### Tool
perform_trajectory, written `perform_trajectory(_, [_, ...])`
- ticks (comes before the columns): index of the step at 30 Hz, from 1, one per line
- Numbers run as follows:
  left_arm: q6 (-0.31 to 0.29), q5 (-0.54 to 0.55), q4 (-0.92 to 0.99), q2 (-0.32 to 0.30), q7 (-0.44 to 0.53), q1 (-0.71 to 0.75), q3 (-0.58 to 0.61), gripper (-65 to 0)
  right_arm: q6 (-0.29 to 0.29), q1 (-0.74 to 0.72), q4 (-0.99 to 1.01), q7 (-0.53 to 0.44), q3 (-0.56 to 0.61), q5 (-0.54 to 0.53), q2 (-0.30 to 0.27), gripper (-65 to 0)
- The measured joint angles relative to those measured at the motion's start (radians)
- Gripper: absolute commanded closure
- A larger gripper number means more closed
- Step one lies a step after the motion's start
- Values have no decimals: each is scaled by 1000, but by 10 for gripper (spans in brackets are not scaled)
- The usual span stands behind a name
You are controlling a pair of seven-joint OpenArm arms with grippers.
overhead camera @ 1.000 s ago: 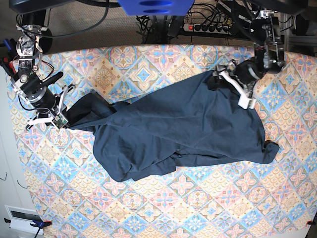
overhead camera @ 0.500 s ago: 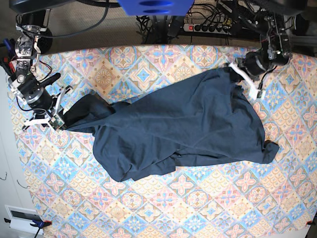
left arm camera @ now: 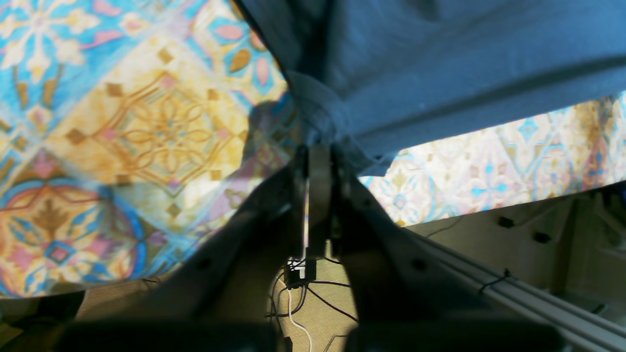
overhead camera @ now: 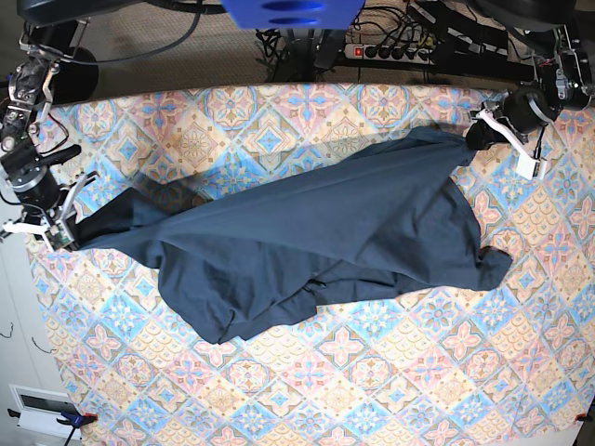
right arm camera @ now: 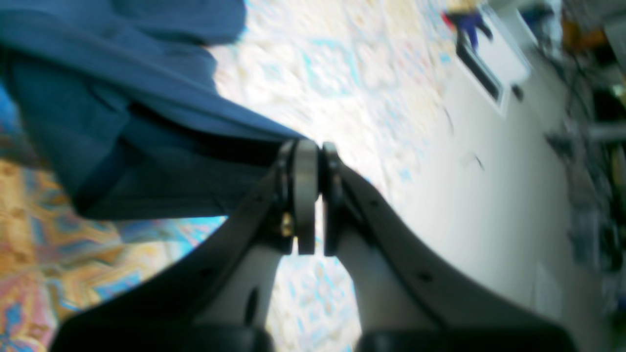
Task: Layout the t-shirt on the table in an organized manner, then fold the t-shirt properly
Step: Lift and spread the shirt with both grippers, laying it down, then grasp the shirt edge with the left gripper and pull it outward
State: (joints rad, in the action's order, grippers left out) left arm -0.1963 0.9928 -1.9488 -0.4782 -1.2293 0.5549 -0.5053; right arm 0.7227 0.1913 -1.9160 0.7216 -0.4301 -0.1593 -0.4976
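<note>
T-shirt stretched wider — both tools clamped, farther apart.

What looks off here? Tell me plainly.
The t-shirt is not flat: it hangs stretched between the left gripper and right gripper, each shut on an end. Its lower edge sags in bunched folds, and a twisted corner curls near the table's right side. Nothing is damaged or spilled.
</note>
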Motion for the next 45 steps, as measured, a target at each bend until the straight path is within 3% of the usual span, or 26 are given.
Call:
perform_trajectory(4, [9, -31, 1, 1, -1, 19, 13, 0, -19, -3, 0, 6, -74, 19, -2, -3])
perform_trajectory(13, [8, -31, 1, 10, 3, 5, 71, 0, -16, -3, 0, 8, -68, 19, -1, -3])
perform_trajectory(20, [7, -51, 94, 127, 5, -173, 71, 0, -17, -3, 0, 9, -41, 20, -4, -3])
perform_trajectory(22, [15, -49, 133, 161, 0, -218, 96, -75, -16, -4, 0, 5, -27, 15, -1, -3])
perform_trajectory(25, [15, -42, 195, 201, 3, -263, 111, -256, -16, -2, 0, 11, -27, 21, -2, -3])
perform_trajectory(29, [33, -60, 349, 201, 10, -342, 106, -485, -16, 2, 0, 9, -27, 20, -2, -3])
perform_trajectory(30, [33, -50, 396, 201, 10, -370, 106, -526, -16, 2, 1, 11, -27, 21, -2, -3])
perform_trajectory(32, [30, -44, 452, 214, 10, -430, 106, -548, -16, -2, 0, 6, -27, 14, -1, -3])
perform_trajectory(37, [38, -58, 569, 246, 35, -547, 134, -502, -16, 0, 0, 9, -27, 19, -2, -3])
perform_trajectory(39, [43, -60, 591, 246, 35, -570, 151, -456, -16, 0, 0, 9, -27, 19, -1, -3])
perform_trajectory(42, [53, -106, 615, 272, 18, -608, 175, -285, -16, 0, 0, 9, -27, 19, -2, -3])
perform_trajectory(45, [66, -161, 631, 282, 19, -635, 153, -19, -16, 0, 0, 8, -27, 16, -2, -3])
